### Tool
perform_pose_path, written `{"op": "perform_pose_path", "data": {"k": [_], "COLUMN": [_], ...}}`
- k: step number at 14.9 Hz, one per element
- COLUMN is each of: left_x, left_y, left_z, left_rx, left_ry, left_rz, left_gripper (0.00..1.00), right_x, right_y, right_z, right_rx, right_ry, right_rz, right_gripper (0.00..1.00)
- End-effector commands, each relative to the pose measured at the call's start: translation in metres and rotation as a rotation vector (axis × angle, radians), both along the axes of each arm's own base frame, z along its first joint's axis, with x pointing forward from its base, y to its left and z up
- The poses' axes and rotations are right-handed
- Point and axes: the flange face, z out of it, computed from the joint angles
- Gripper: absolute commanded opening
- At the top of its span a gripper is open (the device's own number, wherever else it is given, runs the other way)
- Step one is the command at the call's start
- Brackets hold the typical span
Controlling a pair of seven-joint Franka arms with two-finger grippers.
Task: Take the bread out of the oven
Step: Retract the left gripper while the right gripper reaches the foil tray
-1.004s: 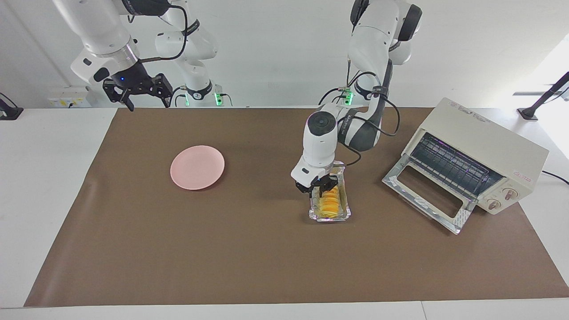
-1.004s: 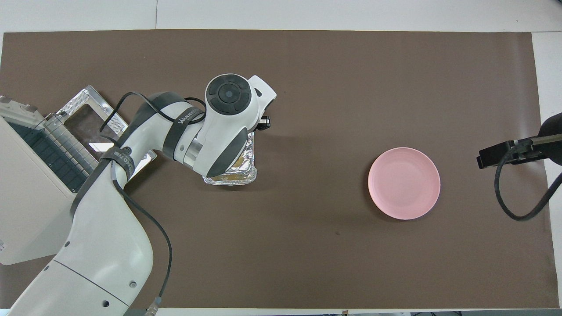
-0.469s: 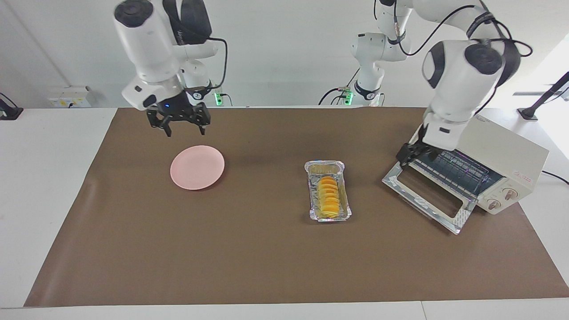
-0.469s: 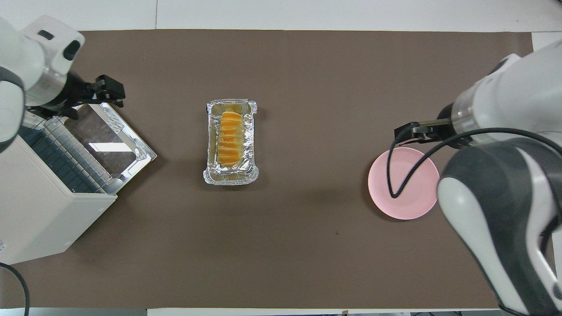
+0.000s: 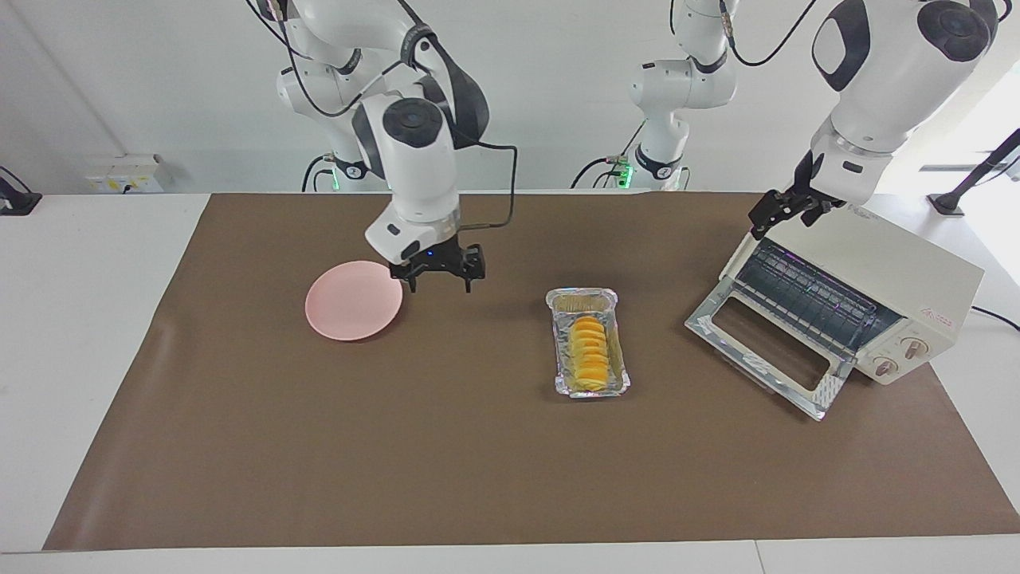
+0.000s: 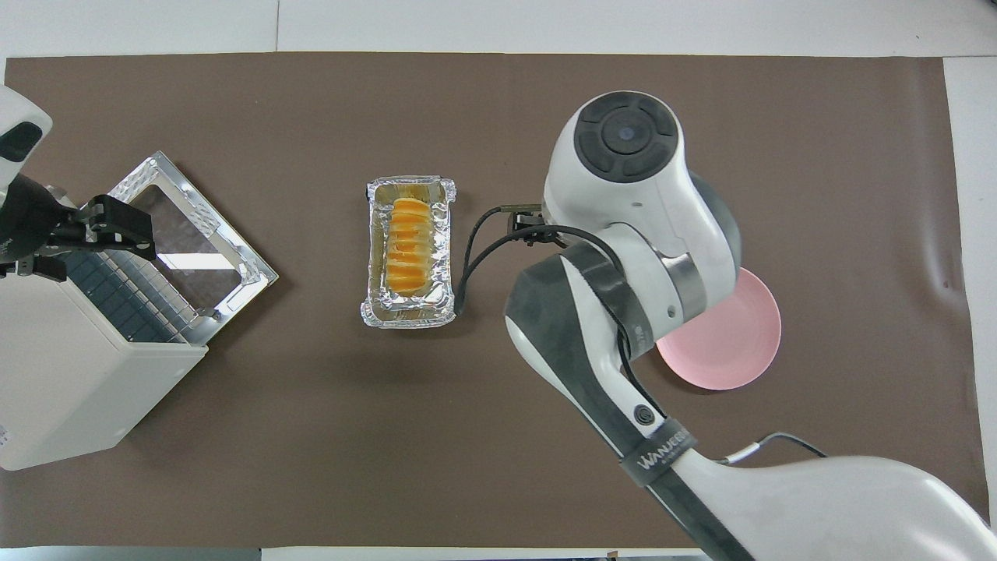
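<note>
The bread (image 5: 591,357) lies in a crinkled silver foil tray (image 5: 582,300) on the brown mat, outside the oven (image 5: 884,263); it also shows in the overhead view (image 6: 408,249). The oven stands at the left arm's end with its glass door (image 5: 761,351) dropped open and the wire rack bare. My right gripper (image 5: 441,285) is open and empty, well above the mat between the pink plate (image 5: 353,300) and the tray. My left gripper (image 5: 781,217) is open and empty, up over the oven's top edge above the opening.
The foil tray (image 6: 409,315) sits mid-table, between the oven (image 6: 70,389) and the plate (image 6: 740,354). The right arm's wrist covers part of the plate in the overhead view. White table borders the mat on all sides.
The right gripper moved from the plate's end of the mat down toward the tray. The left gripper rose from the oven's opening to above its top. Bread and tray stayed put.
</note>
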Motion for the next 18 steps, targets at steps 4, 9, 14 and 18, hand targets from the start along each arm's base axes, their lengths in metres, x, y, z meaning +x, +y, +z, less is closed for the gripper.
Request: {"op": "perform_pose_path", "data": {"k": [4,9,14,18], "left_x": [-0.019,-0.025,-0.024,-0.024], "left_y": [0.023,0.026,0.024,0.023], "left_z": [0.007,0.016,0.014,0.017], "left_rx": [-0.015,-0.013,-0.025,-0.024], "left_ry": [0.02,0.017,0.007,-0.002], "left_rz": [-0.016,-0.012,-0.101,-0.092], "left_gripper": [1.0,1.0,1.0,1.0], "right_x": [0.022,0.003,0.001,0.001], "right_y": [0.086,0.123,0.124,0.128], "right_z": [-0.057,-0.102,-0.122,-0.127], "right_rx": [-0.004,-0.006,-0.053,-0.018], "right_ry": [-0.034,-0.034,-0.068,-0.092], "right_rz": [-0.14,-0.09,-0.049,-0.048], "right_gripper": [1.0,1.0,0.94,0.03]}}
